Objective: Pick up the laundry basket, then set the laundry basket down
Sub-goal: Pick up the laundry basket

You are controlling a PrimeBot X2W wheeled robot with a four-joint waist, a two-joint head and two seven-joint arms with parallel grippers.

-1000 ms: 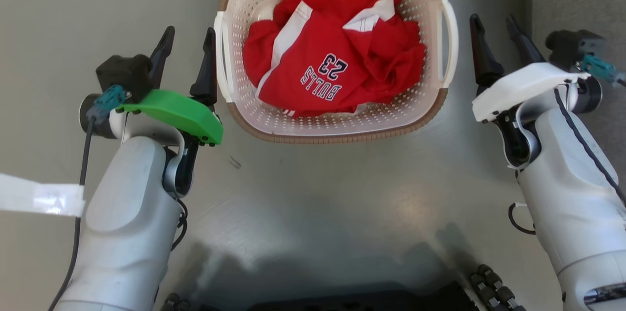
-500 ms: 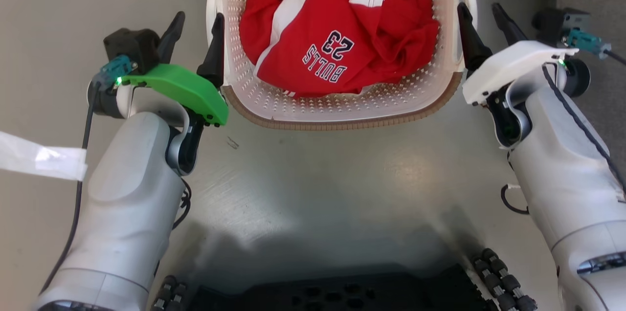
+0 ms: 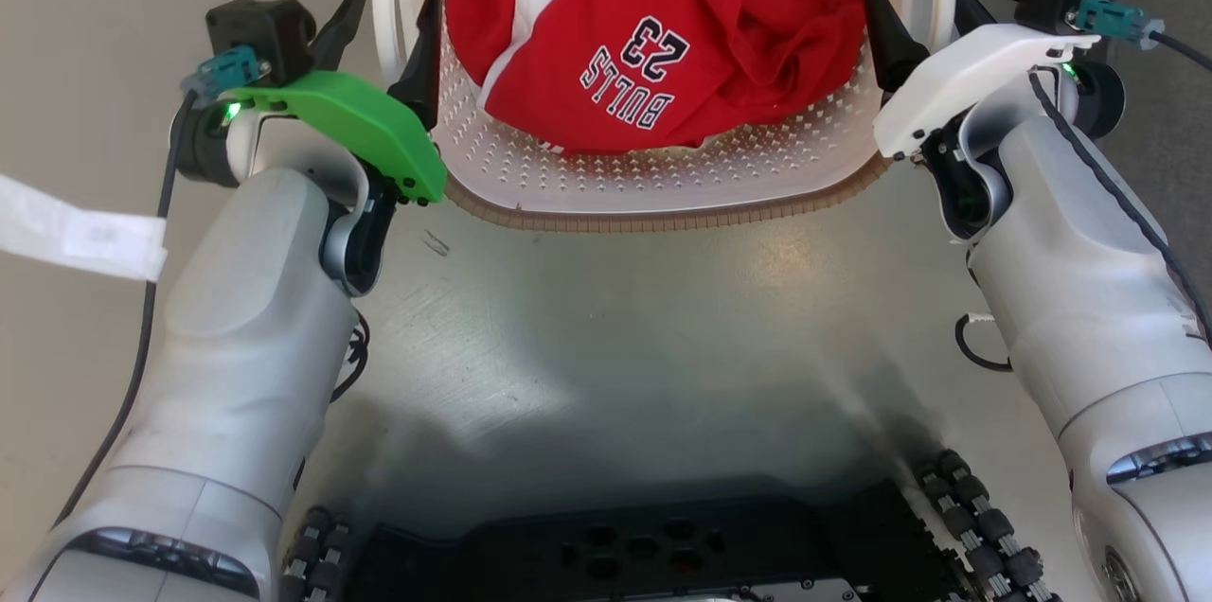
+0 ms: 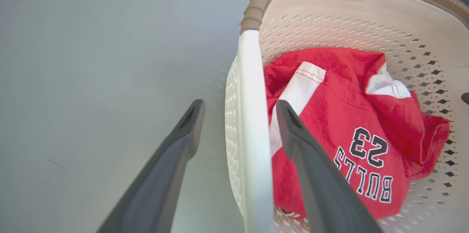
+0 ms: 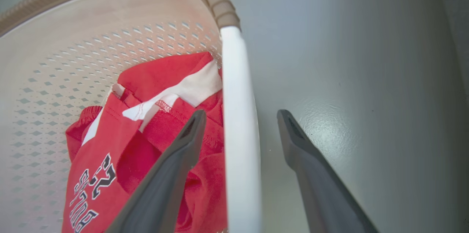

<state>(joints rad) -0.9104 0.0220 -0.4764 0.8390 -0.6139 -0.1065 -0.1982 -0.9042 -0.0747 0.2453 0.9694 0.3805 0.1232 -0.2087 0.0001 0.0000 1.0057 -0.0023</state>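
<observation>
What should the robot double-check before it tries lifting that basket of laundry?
1. The left claw straddles the left handle of the laundry basket: ok.
2. The right claw straddles the right handle: ok.
3. Both claws shut on the handles: not ok, both open.
4. The red shirt is free of the inner fingers: cannot tell.
5. The shirt lies inside the basket: ok.

The left pincer [image 4: 240,103] stands spread, its two dark fingers [image 4: 176,152] astride the white handle [image 4: 249,123] of the laundry basket [image 4: 329,24]. One finger is outside over the grey floor [image 4: 91,60]. The other is inside, above a red garment [image 4: 329,115] printed BULLS 23 lying in the basket.
</observation>
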